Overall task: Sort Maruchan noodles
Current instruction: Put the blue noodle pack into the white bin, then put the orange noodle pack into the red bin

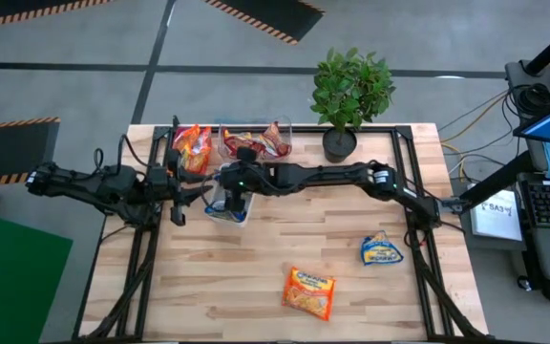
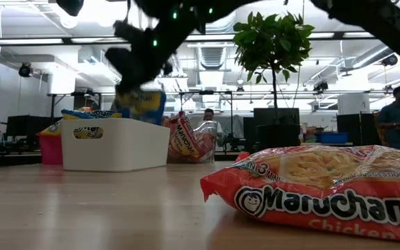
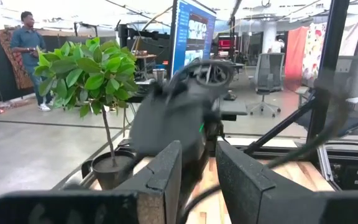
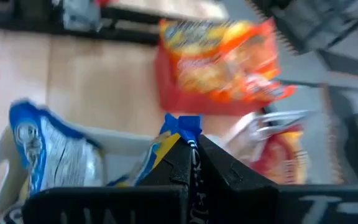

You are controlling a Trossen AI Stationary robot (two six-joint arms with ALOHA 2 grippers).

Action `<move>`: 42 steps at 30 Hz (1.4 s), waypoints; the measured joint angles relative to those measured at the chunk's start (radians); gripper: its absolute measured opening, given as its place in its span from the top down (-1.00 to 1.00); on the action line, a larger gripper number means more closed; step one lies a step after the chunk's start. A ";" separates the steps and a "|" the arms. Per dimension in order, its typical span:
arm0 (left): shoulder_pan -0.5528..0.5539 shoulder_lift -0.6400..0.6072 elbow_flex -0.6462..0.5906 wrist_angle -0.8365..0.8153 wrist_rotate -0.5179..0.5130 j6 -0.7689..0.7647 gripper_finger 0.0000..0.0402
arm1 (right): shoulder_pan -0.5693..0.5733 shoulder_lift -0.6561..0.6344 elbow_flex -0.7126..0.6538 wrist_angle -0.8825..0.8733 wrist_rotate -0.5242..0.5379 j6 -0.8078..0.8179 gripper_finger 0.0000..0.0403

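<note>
My right gripper reaches across the table and is shut on a blue-and-yellow noodle packet above the white tray. That tray holds another blue packet. Behind it, the red tray holds orange packets and the clear tray holds red-brown packets. An orange packet and a blue-and-yellow packet lie flat on the table's near right part. My left gripper waits nearly shut beside the white tray, on its left. My right gripper pinches the blue-and-yellow packet between its two fingers, and the packet's blue sealed edge sticks out past the fingertips. The fingers come from above at a slant, pointing down and to the left. The packet hangs below them, lifted over the white tray; whether its lower end touches the tray I cannot tell.
A potted plant stands at the table's far edge, right of the clear tray. Black frame rails run along the table's left and right sides. Bare wood lies in the near left part. People are in the room beyond.
</note>
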 joint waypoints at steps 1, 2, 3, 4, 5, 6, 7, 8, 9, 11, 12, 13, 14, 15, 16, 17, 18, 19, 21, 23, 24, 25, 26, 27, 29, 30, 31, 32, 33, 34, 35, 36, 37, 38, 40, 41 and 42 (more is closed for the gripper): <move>0.000 -0.001 0.000 0.000 0.000 0.004 0.58 | -0.006 0.013 0.000 -0.001 -0.020 0.007 0.96; 0.000 -0.001 0.000 0.000 0.000 0.008 0.58 | -0.013 0.025 0.000 0.001 -0.040 0.019 0.96; 0.000 0.000 0.000 0.000 0.000 0.009 0.58 | -0.019 0.037 0.000 0.000 -0.054 0.036 0.96; 0.000 0.000 0.000 -0.001 0.000 0.009 0.58 | -0.025 0.049 0.000 -0.008 -0.061 0.049 0.96; 0.000 0.000 0.000 -0.001 0.000 0.009 0.58 | -0.030 0.060 0.000 -0.018 -0.064 0.063 0.96; 0.000 0.000 0.000 -0.002 0.000 0.009 0.58 | -0.034 0.070 0.000 -0.026 -0.064 0.075 0.95; 0.000 0.000 0.000 -0.003 0.000 0.009 0.58 | -0.036 0.077 0.000 -0.031 -0.065 0.086 0.93; 0.000 0.000 0.000 -0.003 0.000 0.009 0.58 | -0.039 0.079 0.000 -0.035 -0.069 0.092 0.89; 0.000 0.000 0.000 -0.003 0.000 0.010 0.58 | -0.040 0.079 0.000 -0.035 -0.076 0.102 0.85; 0.000 0.000 0.000 -0.002 0.000 0.011 0.58 | -0.040 0.079 0.001 -0.031 -0.090 0.130 0.73; 0.000 0.000 0.000 -0.002 0.000 0.011 0.58 | -0.040 0.079 0.001 -0.031 -0.090 0.140 0.65; 0.000 0.000 0.000 -0.002 0.000 0.011 0.58 | -0.040 0.078 0.001 -0.034 -0.091 0.149 0.57; 0.000 0.000 0.000 -0.002 0.000 0.011 0.58 | -0.040 0.078 0.001 -0.036 -0.092 0.160 0.50; 0.000 0.000 0.000 -0.002 0.000 0.011 0.58 | -0.040 0.076 0.005 -0.041 -0.097 0.166 0.42; 0.000 0.000 0.000 -0.003 0.000 0.011 0.58 | -0.040 0.070 0.009 -0.048 -0.109 0.171 0.35; 0.000 0.000 0.000 -0.006 0.000 0.011 0.58 | -0.041 0.058 0.011 -0.052 -0.124 0.173 0.29; 0.000 0.001 0.000 -0.011 0.000 0.011 0.58 | -0.040 0.041 0.013 -0.059 -0.136 0.174 0.23; 0.000 0.002 0.000 -0.015 0.000 0.012 0.58 | -0.037 0.018 0.013 -0.071 -0.142 0.174 0.18; 0.000 0.005 0.000 -0.016 0.000 0.011 0.58 | -0.025 -0.038 0.015 -0.125 -0.143 0.174 0.11; 0.000 0.010 0.000 -0.016 0.000 0.009 0.58 | -0.005 -0.093 0.015 -0.198 -0.143 0.178 0.08; 0.000 0.012 0.000 -0.016 0.000 0.003 0.58 | 0.006 -0.120 0.013 -0.248 -0.143 0.186 0.07; 0.000 0.018 0.000 -0.016 0.000 -0.005 0.58 | 0.021 -0.143 0.006 -0.287 -0.142 0.191 0.07; 0.000 0.022 0.000 -0.016 0.000 -0.016 0.58 | 0.037 -0.170 -0.003 -0.315 -0.142 0.199 0.07; 0.000 0.028 0.000 -0.016 0.000 -0.028 0.58 | 0.054 -0.195 -0.019 -0.336 -0.141 0.210 0.08; 0.000 0.048 0.000 -0.011 0.000 -0.060 0.58 | 0.100 -0.252 -0.067 -0.342 -0.135 0.213 0.09; 0.000 0.060 0.000 -0.011 0.000 -0.077 0.58 | 0.127 -0.279 -0.098 -0.341 -0.134 0.213 0.10; 0.000 0.077 0.000 -0.008 0.002 -0.097 0.58 | 0.153 -0.308 -0.131 -0.338 -0.133 0.215 0.10; 0.000 0.094 0.000 -0.003 0.007 -0.117 0.58 | 0.179 -0.337 -0.170 -0.333 -0.133 0.221 0.11; 0.000 0.110 0.000 0.000 0.023 -0.139 0.58 | 0.205 -0.362 -0.212 -0.322 -0.133 0.230 0.11; 0.000 0.130 0.000 0.005 0.043 -0.163 0.58 | 0.229 -0.388 -0.258 -0.306 -0.131 0.239 0.12; 0.000 0.150 0.000 0.015 0.070 -0.180 0.58 | 0.253 -0.416 -0.310 -0.290 -0.130 0.244 0.12; -0.002 0.172 0.001 0.023 0.098 -0.197 0.58 | 0.279 -0.439 -0.364 -0.267 -0.125 0.249 0.12; -0.006 0.195 0.001 0.033 0.120 -0.214 0.58 | 0.302 -0.464 -0.418 -0.224 -0.121 0.261 0.12; -0.012 0.220 0.001 0.043 0.137 -0.227 0.58 | 0.325 -0.489 -0.475 -0.177 -0.115 0.280 0.12; -0.029 0.274 0.001 0.073 0.157 -0.252 0.58 | 0.367 -0.525 -0.581 -0.102 -0.115 0.330 0.12; -0.040 0.298 0.001 0.081 0.157 -0.260 0.58 | 0.385 -0.538 -0.627 -0.071 -0.118 0.359 0.13; -0.052 0.325 0.001 0.091 0.156 -0.269 0.58 | 0.402 -0.547 -0.671 -0.053 -0.120 0.392 0.14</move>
